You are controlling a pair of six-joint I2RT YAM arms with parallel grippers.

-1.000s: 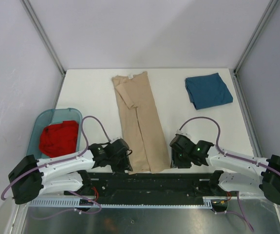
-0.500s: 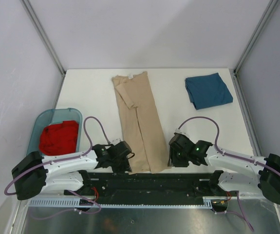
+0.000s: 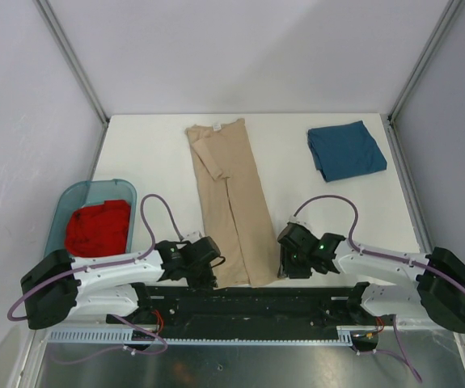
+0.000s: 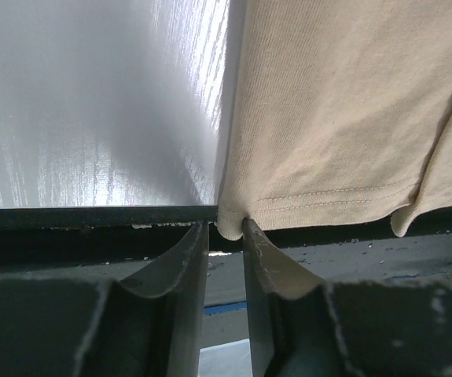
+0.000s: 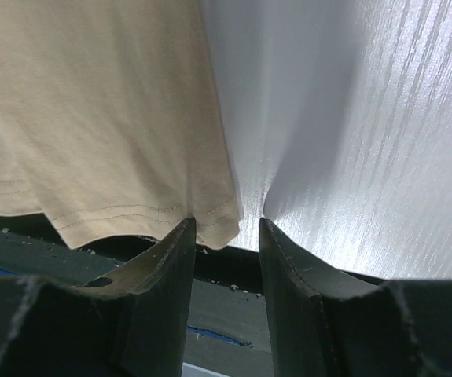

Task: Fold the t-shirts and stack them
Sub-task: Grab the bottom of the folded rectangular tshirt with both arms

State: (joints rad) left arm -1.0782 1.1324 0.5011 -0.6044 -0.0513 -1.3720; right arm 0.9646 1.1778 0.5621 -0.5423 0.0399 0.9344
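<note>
Looking down from the top camera, I had the tan t-shirt (image 3: 230, 202) lying as a long narrow strip of soft fine knit down the middle of the white surface (image 3: 151, 153). Its double-stitched hem (image 4: 328, 200) drooped a bit over the near edge. On the wrist cams, the left tool (image 4: 226, 229) was closing on the hem's left corner, just the cloth's edge in the gap. The right tool (image 5: 227, 224) sat at the right corner with jaws apart, cloth touching only one finger. Overhead, the arms hid both corners. The teal t-shirt (image 3: 345, 150) lay folded far right. The red t-shirt (image 3: 97, 228) was crumpled in a translucent blue bin (image 3: 70, 202) on the left.
</note>
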